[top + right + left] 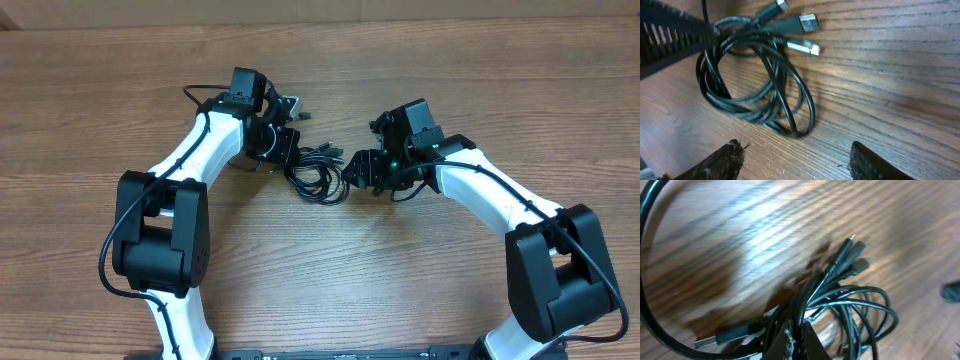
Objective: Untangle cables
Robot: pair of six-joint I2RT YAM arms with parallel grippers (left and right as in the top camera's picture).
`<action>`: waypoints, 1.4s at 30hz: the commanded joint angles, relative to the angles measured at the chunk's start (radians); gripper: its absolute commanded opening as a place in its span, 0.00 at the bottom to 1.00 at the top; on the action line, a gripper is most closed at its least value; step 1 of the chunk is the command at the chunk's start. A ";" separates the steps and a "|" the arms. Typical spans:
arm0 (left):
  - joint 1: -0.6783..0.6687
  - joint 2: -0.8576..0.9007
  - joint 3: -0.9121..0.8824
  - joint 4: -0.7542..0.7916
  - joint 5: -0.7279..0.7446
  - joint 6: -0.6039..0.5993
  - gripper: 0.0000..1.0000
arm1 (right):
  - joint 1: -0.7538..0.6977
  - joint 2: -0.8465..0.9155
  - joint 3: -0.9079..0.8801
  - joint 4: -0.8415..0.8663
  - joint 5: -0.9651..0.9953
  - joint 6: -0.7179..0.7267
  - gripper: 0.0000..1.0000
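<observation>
The cables (pixel 316 171) lie as one black tangle of loose loops on the wooden table between the two arms. My left gripper (pixel 287 150) is at the tangle's left edge. In the left wrist view it (pixel 799 331) is shut on a few cable strands pinched between its fingertips (pixel 785 341), with the cables (pixel 855 302) looping out to the right and plugs (pixel 849 255) pointing away. My right gripper (pixel 356 172) stands just right of the tangle. In the right wrist view it (pixel 797 159) is open over bare wood, just short of the loops of the cables (pixel 760 85).
A USB plug (pixel 715 339) sticks out left of my left fingers. Silver-tipped plugs (pixel 802 24) lie at the far side of the loops. The left arm's own thick black wire (pixel 646 280) arcs along the left edge. The wooden tabletop (pixel 450 60) extends all round.
</observation>
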 commanded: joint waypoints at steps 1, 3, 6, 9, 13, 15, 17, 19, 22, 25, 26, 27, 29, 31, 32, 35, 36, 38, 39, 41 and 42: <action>0.000 -0.026 0.018 -0.001 0.102 0.049 0.04 | 0.011 0.001 -0.002 0.027 0.026 0.058 0.63; 0.000 -0.026 0.018 -0.001 0.102 0.048 0.04 | 0.016 0.001 -0.003 0.038 0.026 0.063 0.61; -0.001 -0.026 0.018 -0.001 0.102 0.048 0.04 | 0.024 0.001 -0.005 0.047 0.026 0.063 0.59; -0.001 -0.026 0.018 -0.002 0.102 0.048 0.04 | 0.031 0.001 -0.005 0.048 0.030 0.063 0.59; -0.001 -0.026 0.018 -0.001 0.103 0.048 0.04 | 0.045 0.005 -0.005 0.049 0.054 0.066 0.60; -0.001 -0.026 0.018 -0.001 0.103 0.048 0.04 | 0.052 0.007 -0.005 0.052 0.063 0.066 0.61; -0.001 -0.026 0.018 0.000 0.103 0.048 0.04 | 0.058 0.011 -0.005 0.058 0.076 0.067 0.61; -0.001 -0.026 0.018 0.000 0.102 0.048 0.04 | 0.062 0.018 -0.005 0.066 0.089 0.079 0.59; -0.001 -0.026 0.018 0.001 0.102 0.048 0.04 | 0.063 0.049 -0.005 0.088 0.097 0.142 0.54; -0.001 -0.026 0.018 0.003 0.102 0.048 0.04 | 0.063 0.075 -0.005 0.105 0.096 0.142 0.49; -0.001 -0.026 0.018 0.003 0.102 0.047 0.04 | 0.063 0.083 -0.005 0.109 0.096 0.141 0.46; -0.001 -0.026 0.018 0.003 0.102 0.047 0.04 | 0.063 0.087 -0.005 0.111 0.096 0.141 0.41; -0.001 -0.026 0.018 0.003 0.102 0.047 0.04 | 0.063 0.092 -0.005 0.114 0.093 0.141 0.32; -0.001 -0.026 0.018 0.003 0.102 0.047 0.04 | 0.063 0.092 -0.005 0.114 0.092 0.141 0.28; -0.001 -0.026 0.018 0.004 0.102 0.047 0.04 | 0.063 0.092 -0.005 0.115 0.086 0.141 0.28; -0.001 -0.026 0.018 0.007 0.102 0.039 0.04 | 0.063 0.092 -0.005 0.115 0.073 0.142 0.29; -0.001 -0.026 0.018 0.007 0.102 0.039 0.04 | 0.063 0.092 -0.005 0.115 0.058 0.141 0.30; -0.001 -0.026 0.018 0.007 0.102 0.039 0.04 | 0.063 0.092 -0.005 0.116 0.032 0.141 0.31; -0.001 -0.026 0.018 0.007 0.102 0.040 0.04 | 0.064 0.092 -0.005 0.114 0.032 0.141 0.31; -0.001 -0.026 0.018 0.007 0.102 0.040 0.04 | 0.064 0.092 -0.005 0.114 0.035 0.141 0.31; -0.001 -0.026 0.018 0.007 0.102 0.039 0.04 | 0.064 0.092 -0.005 0.114 0.042 0.141 0.31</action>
